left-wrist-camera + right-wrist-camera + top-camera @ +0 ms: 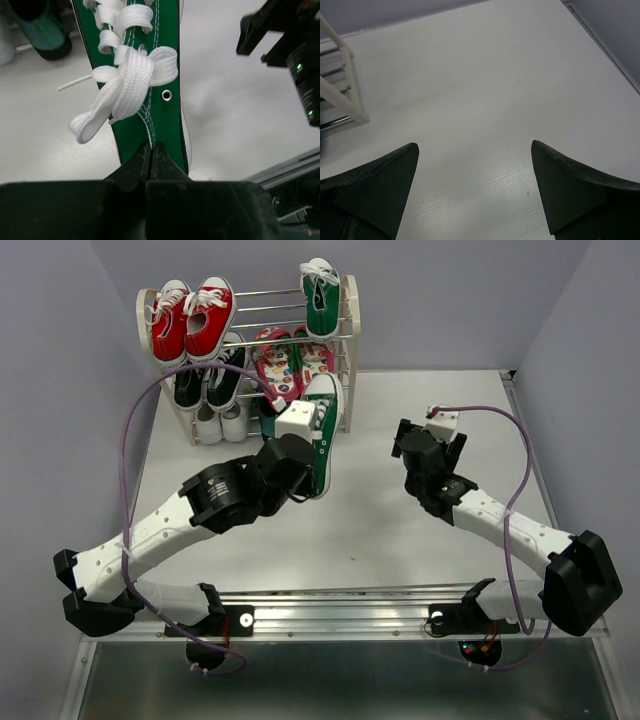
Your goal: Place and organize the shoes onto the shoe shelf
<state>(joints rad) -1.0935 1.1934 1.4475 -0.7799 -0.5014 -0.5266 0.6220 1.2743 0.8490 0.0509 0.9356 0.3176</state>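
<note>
L gripper [151, 150] pinched shut on green sneaker's [167, 50] upper by the lace bow, just before the shoe shelf [350, 330] at bench's [400, 530] far-left corner, apparently for racking; R gripper [474, 145] gaped empty.

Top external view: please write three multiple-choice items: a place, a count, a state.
1. Where on the shoe shelf does the shelved green sneaker sit? A top tier, right; B bottom tier, left; C middle tier, left.
2. How many red sneakers are there? A one; B two; C four.
3. The left fingers are: A open and empty; B shut on nothing; C shut on the second green sneaker.
Answers: A, it stands by the right frame on top; B, one pair shows; C, they pinch its upper.
</note>
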